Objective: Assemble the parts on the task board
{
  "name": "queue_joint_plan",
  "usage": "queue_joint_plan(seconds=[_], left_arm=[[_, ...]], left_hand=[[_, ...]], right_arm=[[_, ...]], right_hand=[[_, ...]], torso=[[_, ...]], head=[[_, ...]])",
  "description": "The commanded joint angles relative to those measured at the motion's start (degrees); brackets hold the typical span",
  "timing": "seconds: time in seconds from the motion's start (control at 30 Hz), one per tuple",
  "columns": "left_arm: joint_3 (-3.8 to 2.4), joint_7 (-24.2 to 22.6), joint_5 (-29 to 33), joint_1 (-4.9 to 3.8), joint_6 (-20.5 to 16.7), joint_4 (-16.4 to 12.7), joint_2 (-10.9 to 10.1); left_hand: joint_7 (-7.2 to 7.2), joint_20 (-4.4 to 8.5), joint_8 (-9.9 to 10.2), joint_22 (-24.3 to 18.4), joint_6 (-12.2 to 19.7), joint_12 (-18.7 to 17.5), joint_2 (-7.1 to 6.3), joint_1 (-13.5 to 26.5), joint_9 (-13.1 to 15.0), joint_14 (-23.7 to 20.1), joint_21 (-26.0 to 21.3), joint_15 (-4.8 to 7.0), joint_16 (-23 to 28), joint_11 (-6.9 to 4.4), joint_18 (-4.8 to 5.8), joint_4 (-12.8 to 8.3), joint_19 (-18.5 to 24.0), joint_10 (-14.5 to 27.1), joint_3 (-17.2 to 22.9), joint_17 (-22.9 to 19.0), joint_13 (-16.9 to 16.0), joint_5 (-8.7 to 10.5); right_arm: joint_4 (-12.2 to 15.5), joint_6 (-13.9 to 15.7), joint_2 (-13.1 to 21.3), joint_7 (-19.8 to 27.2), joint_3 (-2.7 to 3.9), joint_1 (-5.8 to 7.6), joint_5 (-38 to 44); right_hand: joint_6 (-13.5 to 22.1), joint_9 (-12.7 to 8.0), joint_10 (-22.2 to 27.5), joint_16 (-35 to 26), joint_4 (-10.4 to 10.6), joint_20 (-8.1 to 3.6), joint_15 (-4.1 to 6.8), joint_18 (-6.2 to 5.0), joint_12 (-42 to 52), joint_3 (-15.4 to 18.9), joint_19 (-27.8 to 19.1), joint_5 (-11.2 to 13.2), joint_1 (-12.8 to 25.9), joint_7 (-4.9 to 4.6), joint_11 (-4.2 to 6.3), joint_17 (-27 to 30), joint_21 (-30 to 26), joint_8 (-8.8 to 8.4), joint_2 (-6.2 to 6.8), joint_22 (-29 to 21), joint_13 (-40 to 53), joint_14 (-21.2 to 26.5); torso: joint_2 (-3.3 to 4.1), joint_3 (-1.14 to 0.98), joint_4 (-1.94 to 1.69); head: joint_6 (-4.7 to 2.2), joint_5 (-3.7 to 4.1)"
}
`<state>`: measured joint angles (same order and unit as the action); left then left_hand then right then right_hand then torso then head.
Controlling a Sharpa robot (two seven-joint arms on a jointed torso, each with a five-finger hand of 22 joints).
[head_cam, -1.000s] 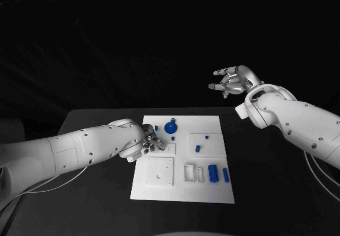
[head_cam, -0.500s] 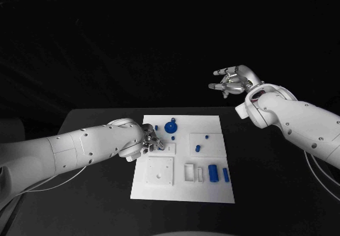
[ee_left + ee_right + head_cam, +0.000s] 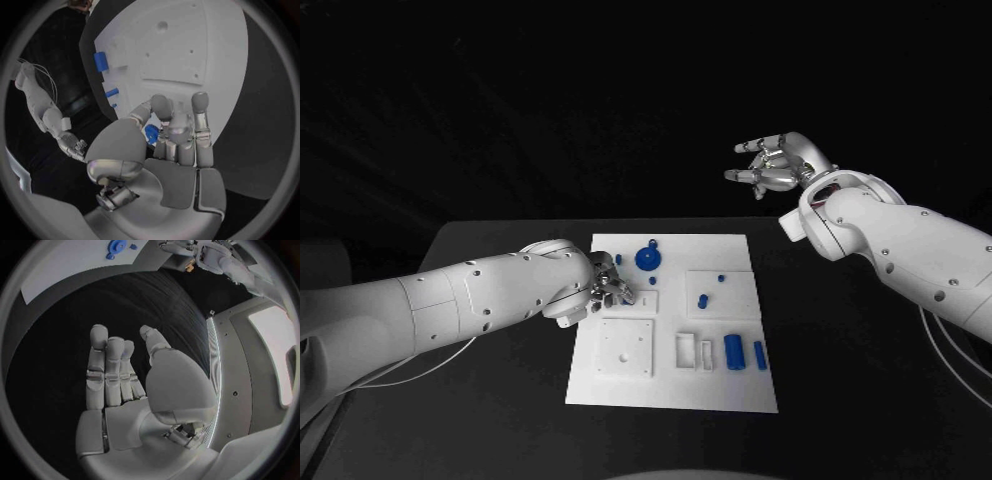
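Observation:
The white task board (image 3: 733,390) lies in the middle of the black table. My left hand (image 3: 600,287) hovers low over the board's left side, fingers curled, and pinches a small blue part (image 3: 150,134) between thumb and fingers. A blue round disc (image 3: 648,259) and a small blue peg (image 3: 704,299) sit near it on the board. Two blue cylinders (image 3: 733,352) stand toward the board's near right. My right hand (image 3: 773,165) is raised high behind the table's far right, fingers apart (image 3: 119,375), holding nothing.
A white square block (image 3: 626,347) and a white frame piece (image 3: 685,350) sit on the board's near half. Black table (image 3: 488,400) surrounds the board on all sides. My left forearm (image 3: 459,305) stretches across the table's left part.

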<state>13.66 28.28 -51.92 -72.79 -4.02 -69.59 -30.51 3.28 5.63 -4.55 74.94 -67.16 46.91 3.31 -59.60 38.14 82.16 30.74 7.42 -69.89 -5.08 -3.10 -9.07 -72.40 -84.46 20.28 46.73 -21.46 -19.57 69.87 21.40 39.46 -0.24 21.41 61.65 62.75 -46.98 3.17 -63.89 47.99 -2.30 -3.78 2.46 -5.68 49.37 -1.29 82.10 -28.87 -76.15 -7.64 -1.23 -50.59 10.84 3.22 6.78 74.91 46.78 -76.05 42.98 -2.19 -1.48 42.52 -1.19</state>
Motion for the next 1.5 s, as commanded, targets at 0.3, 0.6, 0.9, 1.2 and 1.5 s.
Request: queue_joint_plan(seconds=[0.3, 0.6, 0.9, 1.2, 1.5], left_arm=[[0.04, 0.68, -0.41, 0.06, 4.03, 0.5, 0.71], [0.04, 0.58, -0.47, 0.06, 3.72, 0.96, 1.21], [0.02, 0.56, -1.15, 0.04, 3.41, 1.45, 1.6], [0.01, 0.8, -1.49, -0.04, 4.74, 2.34, 2.03], [0.0, 1.21, -1.57, -0.08, 6.47, 3.01, 2.42]], left_hand=[[-7.75, -0.23, -3.08, 1.0, -13.71, 1.07, 1.48, 0.63, 34.58, 0.42, -0.42, -0.31, -0.85, -1.0, -0.46, 0.86, -0.32, -2.14, -0.57, 0.72, -0.09, 2.58], [-7.77, -0.42, -3.3, 1.0, -13.65, 1.25, 1.86, 0.59, 34.81, 0.39, -0.43, -0.33, -0.88, -0.99, -0.65, 1.38, -0.34, -2.14, -1.0, 0.7, 0.01, 3.16], [-7.75, -0.48, -3.36, 1.03, -13.58, 1.26, 1.85, 0.14, 34.84, 0.4, -0.4, -0.33, -0.88, -0.99, -0.74, 0.82, -0.32, -2.13, -0.69, 0.68, 0.15, 2.45], [-7.73, -0.54, -3.37, 1.04, -13.51, 1.31, 1.8, 0.0, 34.84, 0.37, -0.33, -0.34, -0.87, -0.99, -0.81, 0.43, -0.26, -2.13, -0.54, 0.59, 0.23, 2.36], [-7.66, -0.51, -3.31, 1.01, -13.31, 1.17, 1.6, -0.33, 34.76, 0.19, -0.36, -0.39, -0.57, -0.93, -0.74, 0.5, -0.05, -2.13, -0.95, 0.1, 0.46, 3.43]], right_arm=[[-0.08, -0.58, -0.11, 0.06, 0.04, -0.01, -0.1], [-0.23, -0.73, -0.21, 0.04, 0.04, -0.08, -0.09], [-0.37, -0.86, -0.3, 0.02, 0.04, -0.19, -0.09], [-0.45, -1.16, -0.31, -0.06, 0.04, -0.25, -0.11], [-0.53, -1.41, -0.39, -0.13, 0.04, -0.32, -0.16]], right_hand=[[-0.11, 0.05, 0.17, 0.15, -0.49, 0.1, 0.18, -0.73, 0.09, -0.08, 0.23, -0.66, 0.47, -0.02, 0.07, 0.08, -0.33, -0.03, 0.12, 1.03, -0.11, 0.15], [-0.11, 0.06, 0.2, 0.15, -0.59, 0.09, 0.19, -0.72, 0.06, -0.16, 0.22, -1.06, 0.49, -0.01, 0.08, 0.09, -0.34, -0.02, 0.15, 1.03, -0.13, 0.15], [-0.06, 0.05, 0.18, 0.15, -0.61, 0.09, 0.19, -0.72, 0.07, -0.17, 0.21, -1.15, 0.53, -0.02, 0.08, 0.09, -0.34, -0.03, 0.15, 1.03, -0.13, 0.16], [-0.06, 0.05, 0.18, 0.15, -0.61, 0.09, 0.19, -0.72, 0.07, -0.17, 0.21, -1.15, 0.53, -0.02, 0.08, 0.09, -0.34, -0.03, 0.15, 1.03, -0.13, 0.16], [0.07, 0.04, 0.23, 0.13, -0.64, 0.1, 0.17, -0.72, 0.05, -0.16, 0.16, -1.22, 0.59, -0.03, 0.07, 0.1, -0.38, -0.04, 0.17, 1.02, -0.15, 0.22]], torso=[[0.0, -0.03, 0.04], [0.01, -0.03, 0.03], [0.0, -0.01, 0.03], [0.02, -0.01, 0.07], [0.0, 0.03, -0.06]], head=[[0.11, -0.03], [0.09, 0.03], [0.02, 0.13], [0.05, 0.25], [0.09, 0.48]])
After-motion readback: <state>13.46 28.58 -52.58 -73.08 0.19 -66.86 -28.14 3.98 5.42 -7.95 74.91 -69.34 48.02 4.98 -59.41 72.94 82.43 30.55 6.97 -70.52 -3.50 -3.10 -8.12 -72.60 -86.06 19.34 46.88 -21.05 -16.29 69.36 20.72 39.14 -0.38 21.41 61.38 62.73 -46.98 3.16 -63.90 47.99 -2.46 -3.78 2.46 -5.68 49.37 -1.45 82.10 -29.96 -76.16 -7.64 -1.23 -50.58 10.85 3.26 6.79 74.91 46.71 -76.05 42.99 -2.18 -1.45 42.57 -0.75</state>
